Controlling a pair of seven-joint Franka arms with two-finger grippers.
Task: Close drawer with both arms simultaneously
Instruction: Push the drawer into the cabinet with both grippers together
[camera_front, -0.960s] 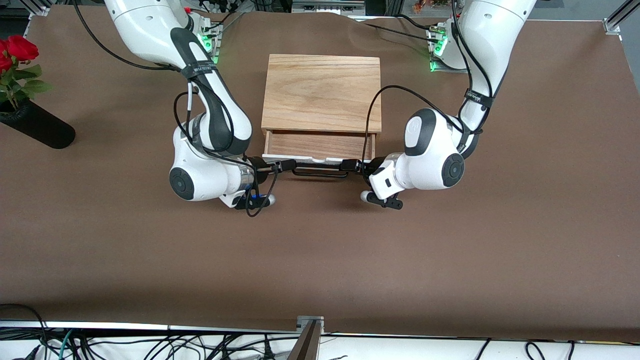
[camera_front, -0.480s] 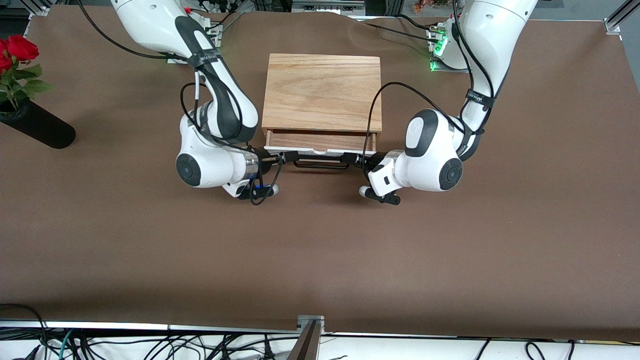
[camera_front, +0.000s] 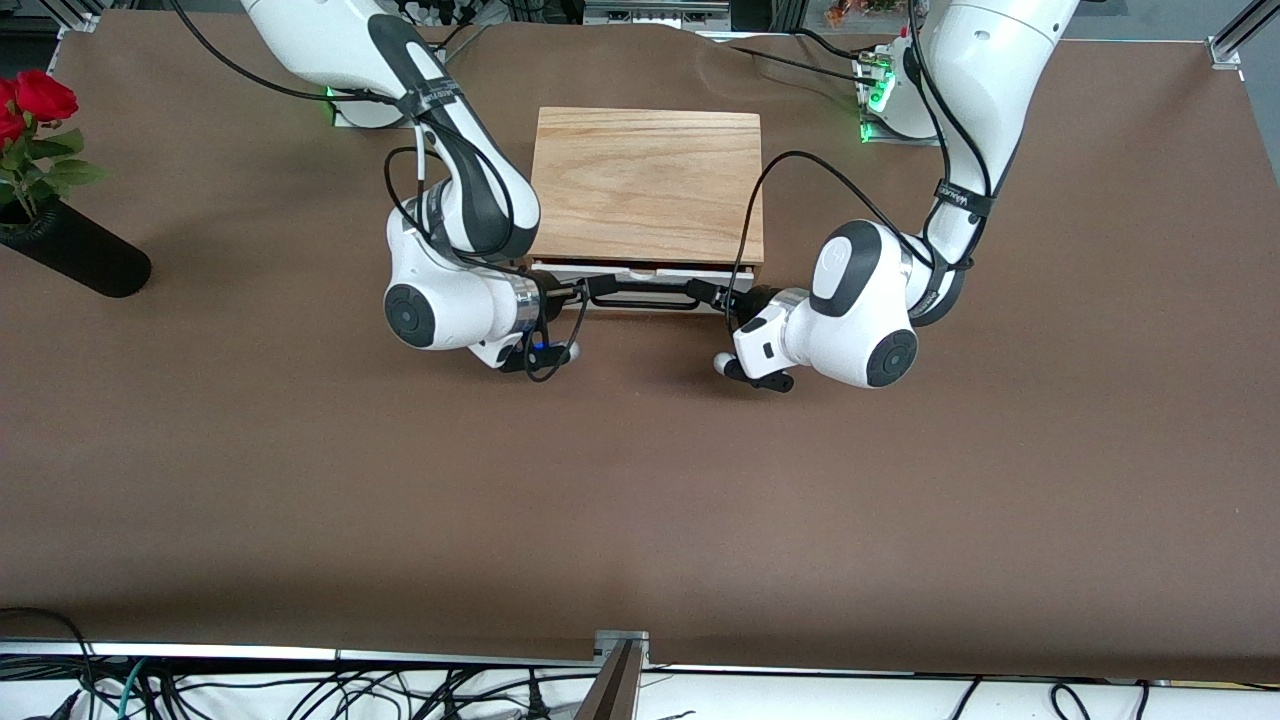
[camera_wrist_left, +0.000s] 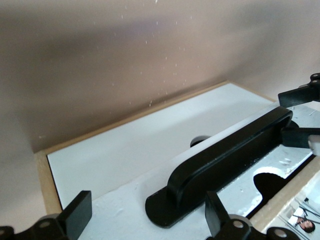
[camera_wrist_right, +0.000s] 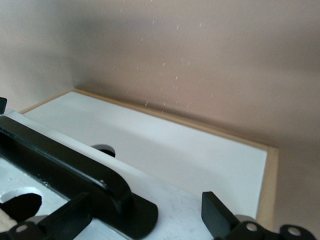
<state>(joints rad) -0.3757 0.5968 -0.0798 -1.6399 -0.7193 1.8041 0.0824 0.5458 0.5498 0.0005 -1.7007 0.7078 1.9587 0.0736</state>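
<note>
1. Right gripper (camera_front: 575, 293) sits at the black bar handle (camera_front: 643, 292) end toward the right arm's side, fingers (camera_wrist_right: 70, 216) spread apart, straddling that end.
2. Drawer (camera_front: 640, 274) is nearly flush with the oak box (camera_front: 646, 185); only a narrow white edge shows.
3. Left gripper (camera_front: 712, 293) sits at the handle's other end, fingers (camera_wrist_left: 75, 216) likewise spread.
4. Table (camera_front: 640, 500) nearer the camera lies bare.

The oak box (camera_front: 646, 185) sits on the table (camera_front: 640, 480) between the two arms. Its drawer (camera_front: 645, 275) seems pushed almost fully in. The left gripper (camera_front: 708, 294) and right gripper (camera_front: 575, 293) sit at either end of the bar handle (camera_front: 643, 293), fingers spread. A vase of roses (camera_front: 62, 250) stands well apart, toward the right arm's end.
</note>
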